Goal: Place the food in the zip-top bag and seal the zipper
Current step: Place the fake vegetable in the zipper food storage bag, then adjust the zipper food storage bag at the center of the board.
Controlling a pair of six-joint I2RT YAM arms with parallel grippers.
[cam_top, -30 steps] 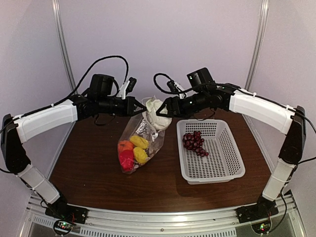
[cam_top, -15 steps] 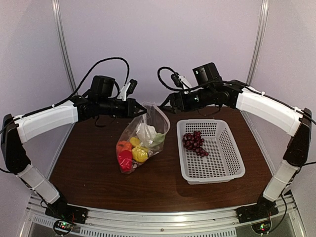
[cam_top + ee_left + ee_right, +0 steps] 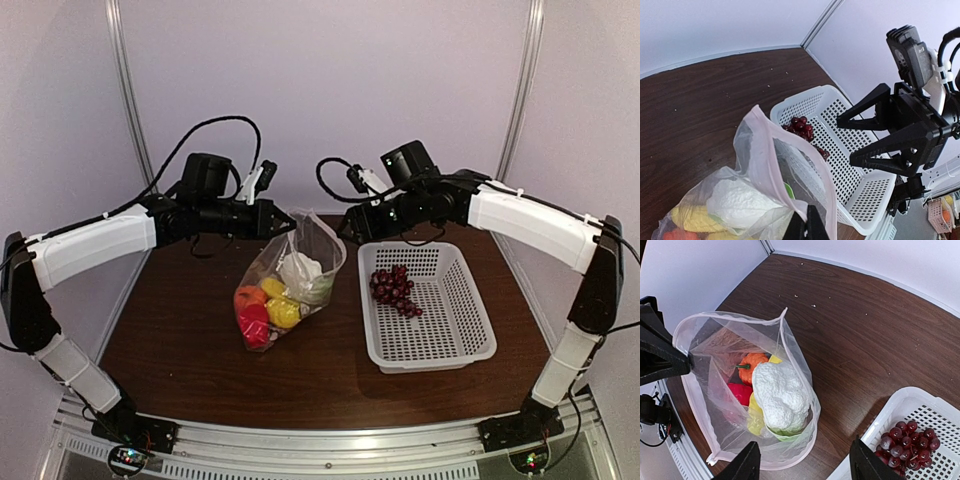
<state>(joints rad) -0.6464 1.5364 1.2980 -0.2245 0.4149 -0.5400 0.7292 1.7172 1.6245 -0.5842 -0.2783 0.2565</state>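
Observation:
The zip-top bag [image 3: 318, 240] stands on the table with its mouth held up. My left gripper [image 3: 286, 222] is shut on the mouth edge by the zipper [image 3: 766, 157], fingers [image 3: 815, 227] pinched on the plastic. Inside the bag lie the white cauliflower [image 3: 780, 392], an orange fruit [image 3: 752, 365], a red pepper [image 3: 739, 391] and yellow pieces [image 3: 756, 421]. The right gripper [image 3: 805, 462] hangs open and empty above the table between bag and basket, right of the bag's mouth [image 3: 347, 222]. The dark purple grapes [image 3: 393, 286] lie in the basket.
A white perforated basket [image 3: 440, 358] stands right of the bag, close to it. Pale walls with metal corner posts [image 3: 125, 90] close off the back and sides. My right arm's open fingers [image 3: 865, 112] reach over the table between bag and basket.
The right gripper let go of the cauliflower, which dropped from the bag's mouth down into the bag. That gripper then drew back to the right; the left one kept its hold.

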